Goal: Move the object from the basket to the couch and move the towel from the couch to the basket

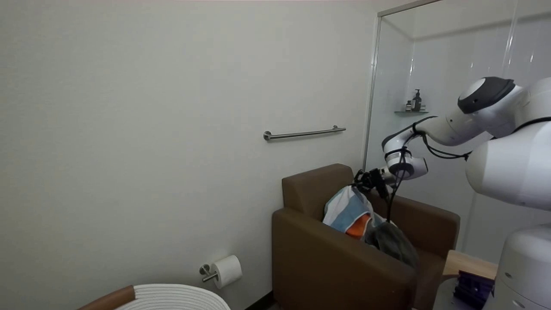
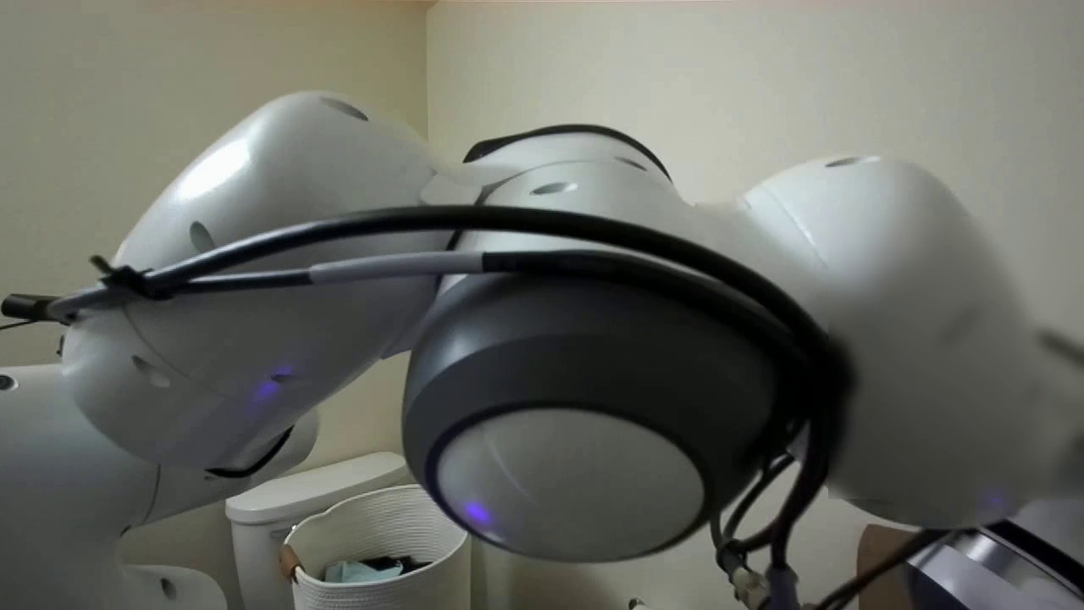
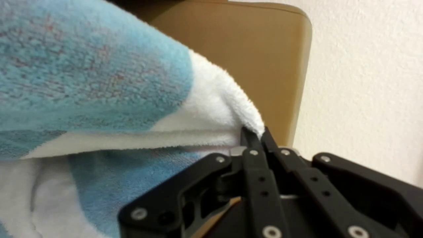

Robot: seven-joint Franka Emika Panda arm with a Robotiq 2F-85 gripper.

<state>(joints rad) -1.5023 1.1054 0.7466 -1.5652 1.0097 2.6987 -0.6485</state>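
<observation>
A striped blue and white towel [image 1: 346, 206] with an orange patch lies bunched on the brown couch [image 1: 331, 262]. My gripper [image 1: 360, 181] is at its upper end, near the couch back. In the wrist view the gripper [image 3: 257, 134] is shut, a white corner of the towel [image 3: 99, 82] pinched between its fingertips. Dark grey fabric [image 1: 389, 241] sits at the towel's lower end; I cannot tell whether it is part of it. The object [image 2: 364, 572], pale green and dark, shows inside the white basket [image 2: 442, 585]. In an exterior view only the basket's rim [image 1: 176, 290] shows.
A metal bar [image 1: 305, 134] and a toilet paper roll [image 1: 227, 271] are on the wall beside the couch. A glass shower panel stands behind. A toilet [image 2: 318, 487] is behind the basket. Near the arm's base is a wooden-topped surface [image 1: 469, 263] with a purple item [image 1: 473, 288].
</observation>
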